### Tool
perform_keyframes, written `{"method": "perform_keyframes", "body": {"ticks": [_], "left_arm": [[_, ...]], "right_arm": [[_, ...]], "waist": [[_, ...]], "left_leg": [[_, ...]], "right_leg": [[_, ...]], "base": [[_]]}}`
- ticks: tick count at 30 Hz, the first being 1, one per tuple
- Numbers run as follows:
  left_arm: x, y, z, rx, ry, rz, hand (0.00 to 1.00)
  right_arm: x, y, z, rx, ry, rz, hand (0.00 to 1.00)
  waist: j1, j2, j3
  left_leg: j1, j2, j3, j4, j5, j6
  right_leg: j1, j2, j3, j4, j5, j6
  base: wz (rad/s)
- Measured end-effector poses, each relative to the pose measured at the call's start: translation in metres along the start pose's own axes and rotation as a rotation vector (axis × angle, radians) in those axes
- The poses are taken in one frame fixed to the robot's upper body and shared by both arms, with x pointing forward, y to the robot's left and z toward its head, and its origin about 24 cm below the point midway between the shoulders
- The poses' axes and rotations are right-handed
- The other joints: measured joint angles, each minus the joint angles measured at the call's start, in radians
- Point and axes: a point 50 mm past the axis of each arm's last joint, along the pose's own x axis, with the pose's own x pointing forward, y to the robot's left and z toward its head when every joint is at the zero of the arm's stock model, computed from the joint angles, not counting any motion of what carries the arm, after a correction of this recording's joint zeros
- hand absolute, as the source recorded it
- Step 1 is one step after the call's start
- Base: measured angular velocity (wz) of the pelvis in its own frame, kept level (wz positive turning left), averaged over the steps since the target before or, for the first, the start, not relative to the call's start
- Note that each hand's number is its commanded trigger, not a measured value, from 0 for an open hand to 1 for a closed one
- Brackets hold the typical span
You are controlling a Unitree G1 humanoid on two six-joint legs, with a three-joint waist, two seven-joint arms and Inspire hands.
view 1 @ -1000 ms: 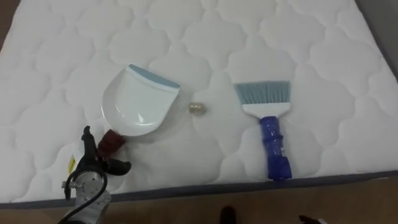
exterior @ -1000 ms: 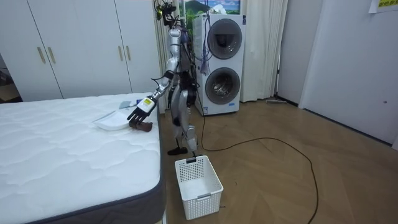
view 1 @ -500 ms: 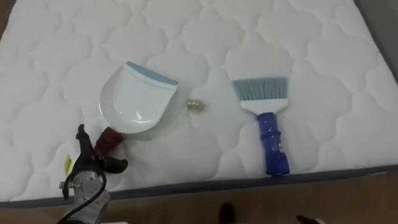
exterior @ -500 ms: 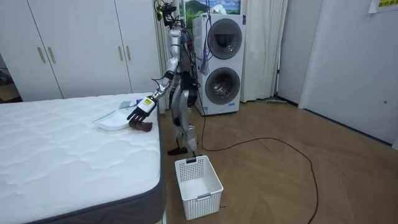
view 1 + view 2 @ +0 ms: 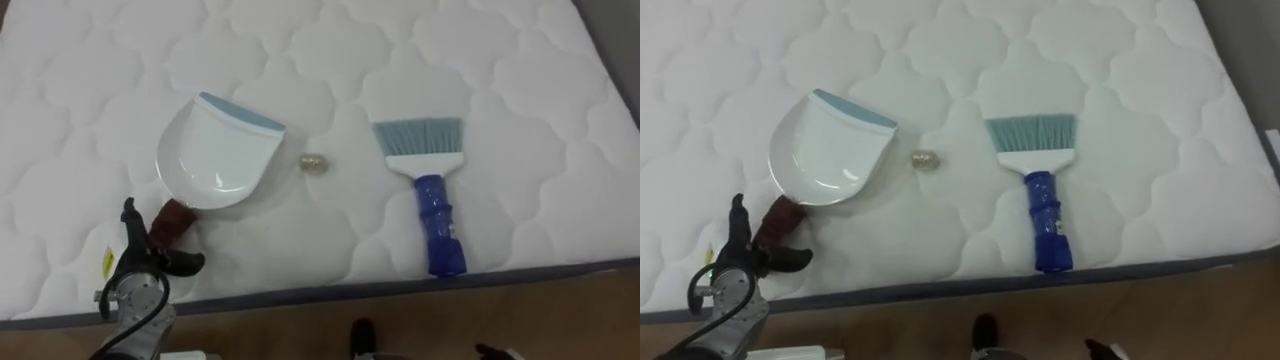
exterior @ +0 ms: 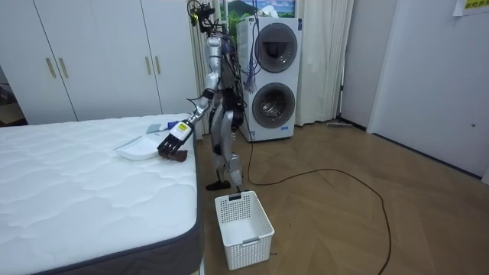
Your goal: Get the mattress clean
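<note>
Little is changed: the left hand [image 5: 142, 270], fingers spread, is still held at lower left just beside the dark red handle [image 5: 172, 222] of the white plastic dustpan [image 5: 215, 160]; nothing is grasped yet.

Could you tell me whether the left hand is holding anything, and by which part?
Nothing is held: the left hand is open beside the dustpan's handle.

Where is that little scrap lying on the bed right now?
In the left eye view the scrap lies on the mattress, between the dustpan on its left and the brush.
</note>
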Motion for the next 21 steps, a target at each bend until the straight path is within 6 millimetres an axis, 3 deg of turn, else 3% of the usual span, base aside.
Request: {"method": "perform_keyframes", "body": {"ticks": [13, 21], "left_arm": [[0.015, 0.016, 0.027, -0.052, -0.068, 0.049, 0.0], [0.018, 0.013, 0.035, -0.037, -0.095, -0.006, 0.0]], "right_arm": [[0.0, 0.001, 0.001, -0.006, -0.017, 0.001, 0.0], [0.0, 0.0, 0.002, -0.039, -0.016, -0.006, 0.0]], "waist": [[-0.014, -0.015, 0.011], [-0.027, -0.015, 0.0154]], "left_leg": [[-0.115, 0.003, -0.002, 0.091, -0.029, 0.01], [-0.138, 0.003, 0.004, 0.119, -0.045, 0.017]], "right_leg": [[-0.088, -0.006, -0.006, 0.035, 0.009, 0.003], [-0.11, -0.002, 0.006, 0.049, 0.007, 0.009]], "base": [[0.01], [-0.03]]}}
